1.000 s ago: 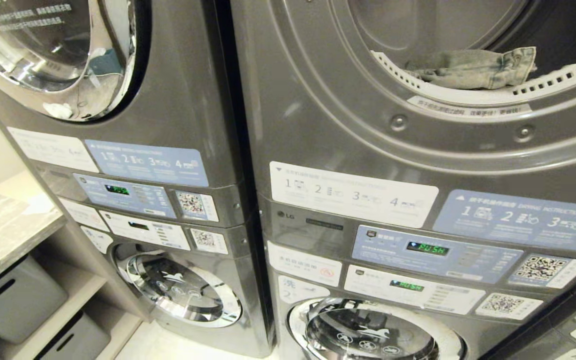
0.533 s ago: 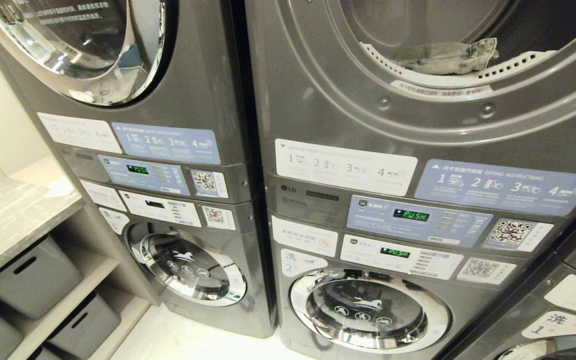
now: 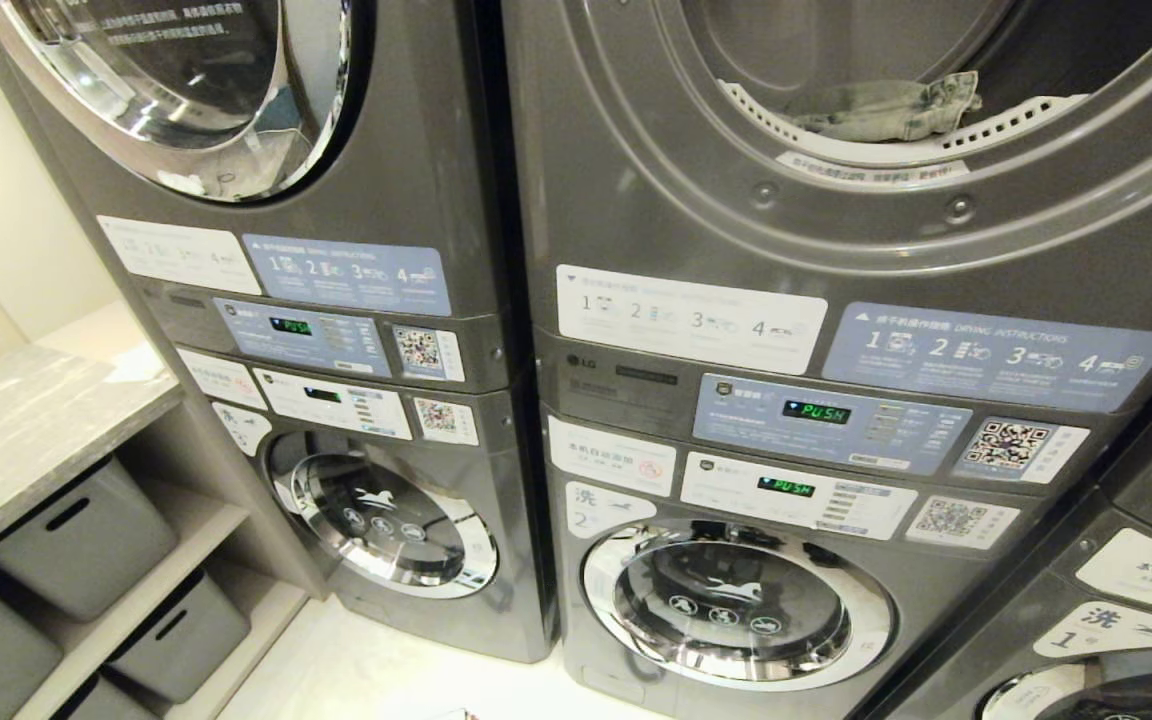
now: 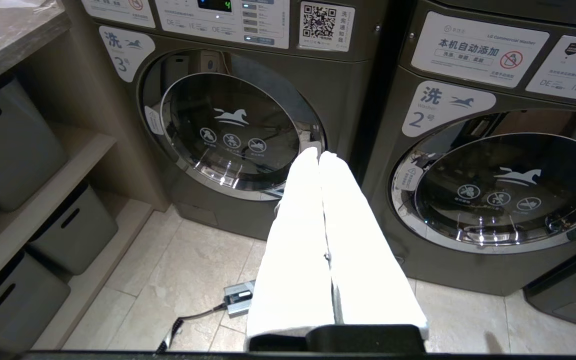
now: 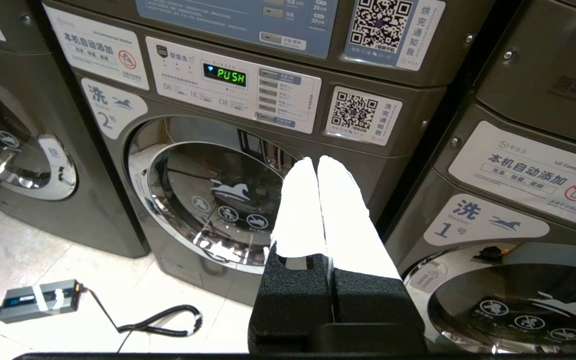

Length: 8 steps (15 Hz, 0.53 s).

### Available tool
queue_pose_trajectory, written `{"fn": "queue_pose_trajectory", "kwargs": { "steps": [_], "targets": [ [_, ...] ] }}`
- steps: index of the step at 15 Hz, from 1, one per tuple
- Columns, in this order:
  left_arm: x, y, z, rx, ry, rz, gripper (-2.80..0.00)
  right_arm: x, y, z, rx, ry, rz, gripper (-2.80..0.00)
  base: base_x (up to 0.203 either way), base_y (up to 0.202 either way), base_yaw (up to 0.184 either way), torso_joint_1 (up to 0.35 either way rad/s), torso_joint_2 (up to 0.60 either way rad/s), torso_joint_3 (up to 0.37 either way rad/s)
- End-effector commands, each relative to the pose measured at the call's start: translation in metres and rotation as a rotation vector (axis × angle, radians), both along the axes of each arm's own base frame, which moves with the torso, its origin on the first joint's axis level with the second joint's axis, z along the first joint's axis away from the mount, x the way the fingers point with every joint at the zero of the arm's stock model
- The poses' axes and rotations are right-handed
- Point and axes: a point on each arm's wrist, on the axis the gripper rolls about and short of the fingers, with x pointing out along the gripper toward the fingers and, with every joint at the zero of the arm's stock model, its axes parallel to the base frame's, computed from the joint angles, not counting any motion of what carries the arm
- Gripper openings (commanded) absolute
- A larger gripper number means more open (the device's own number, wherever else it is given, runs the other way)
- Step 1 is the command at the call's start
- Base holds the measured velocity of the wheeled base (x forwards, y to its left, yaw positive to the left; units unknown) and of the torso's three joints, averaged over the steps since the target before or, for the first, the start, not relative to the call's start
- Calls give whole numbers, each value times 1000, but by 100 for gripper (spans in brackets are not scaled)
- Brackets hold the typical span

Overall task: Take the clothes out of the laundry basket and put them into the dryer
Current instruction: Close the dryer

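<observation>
The dryer (image 3: 836, 230) fills the upper right of the head view, above the washer labelled 2 (image 3: 736, 610). Its drum mouth stands open, the door out of view. A pale blue denim garment (image 3: 886, 108) lies just inside on the drum's lower lip. The laundry basket is out of view. Neither arm shows in the head view. My left gripper (image 4: 318, 152) is shut and empty, held low before the washers. My right gripper (image 5: 316, 160) is also shut and empty, in front of washer 2 (image 5: 213, 200).
A second dryer (image 3: 186, 90) with its door closed stands to the left, over washer 3 (image 4: 233, 130). Washer 1 (image 5: 513, 300) is at the right. A stone counter (image 3: 16, 430) with grey bins (image 3: 86, 530) lines the left wall. A power adapter (image 5: 38, 297) and coiled cable lie on the floor tiles.
The whole head view has shifted: the machines slid upward and look slightly smaller, so more of the lower washers and floor shows. The garment lies in the same spot in the drum.
</observation>
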Motion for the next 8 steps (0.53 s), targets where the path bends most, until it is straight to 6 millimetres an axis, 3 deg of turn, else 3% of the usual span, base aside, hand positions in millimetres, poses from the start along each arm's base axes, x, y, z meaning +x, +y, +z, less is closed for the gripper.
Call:
{"fn": "queue_pose_trajectory", "kwargs": {
  "steps": [1,8],
  "targets": [
    [0,0,0,0,0,-1,-280,0,0,0,-1,-1,0,-280,2,2,-82,-2,-1,5],
    [0,0,0,0,0,-1,-280,0,0,0,-3,0,2,-280,1,8,-167,1,3,2]
  ]
}}
